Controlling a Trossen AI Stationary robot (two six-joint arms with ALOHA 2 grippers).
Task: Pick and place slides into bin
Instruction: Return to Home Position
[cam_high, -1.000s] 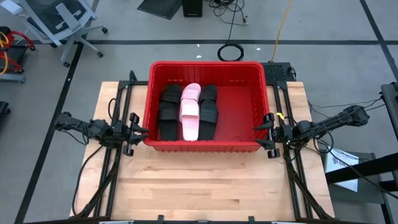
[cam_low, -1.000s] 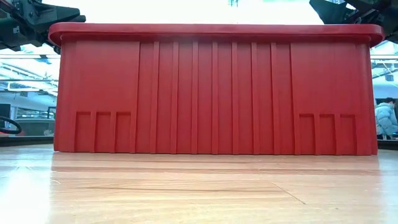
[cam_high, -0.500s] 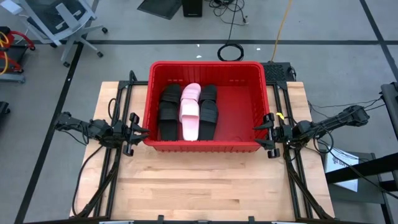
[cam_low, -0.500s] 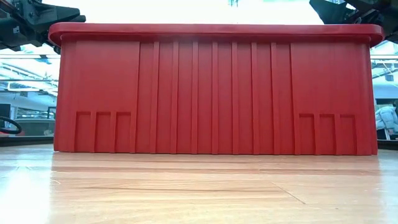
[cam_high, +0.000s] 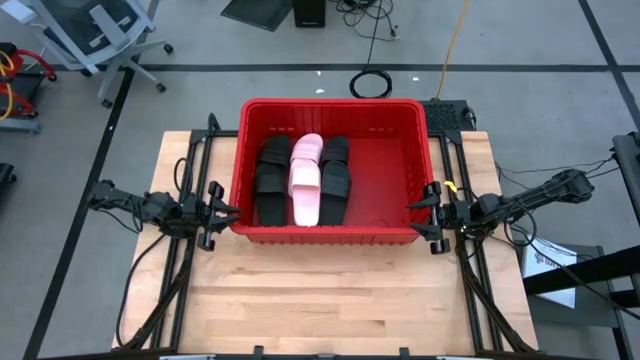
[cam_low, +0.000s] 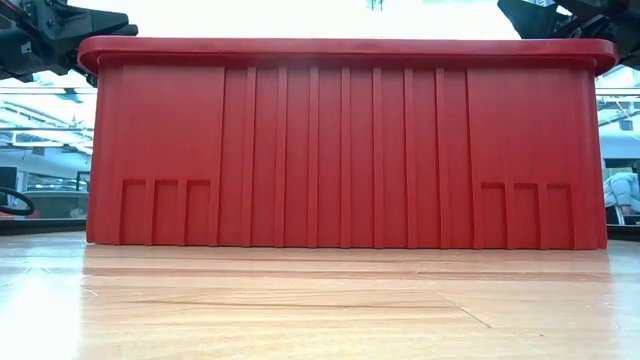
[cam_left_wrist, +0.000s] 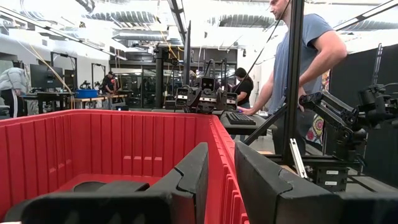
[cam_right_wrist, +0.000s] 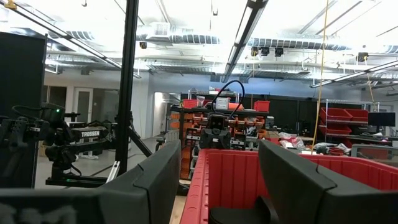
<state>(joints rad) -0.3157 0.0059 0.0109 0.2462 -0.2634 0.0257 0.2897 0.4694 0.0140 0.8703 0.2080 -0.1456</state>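
The red bin (cam_high: 330, 235) stands at the far middle of the table. Inside it, on the floor of its left half, a black slide (cam_high: 272, 180), a pale pink slide (cam_high: 307, 180) and another black slide (cam_high: 335, 178) lie side by side. Whether more slides lie under them does not show. My left gripper (cam_high: 222, 213) is open just outside the bin's left wall, near its near corner and at rim height (cam_left_wrist: 221, 180). My right gripper (cam_high: 425, 212) is open with its fingertips reaching over the right wall, also at rim height (cam_right_wrist: 208, 180).
Bare wooden tabletop (cam_high: 330, 295) lies between the bin and the near edge. Black frame rails (cam_high: 185, 270) run along both table sides under the arms. A person (cam_left_wrist: 298, 56) stands at a desk beyond the table's right side.
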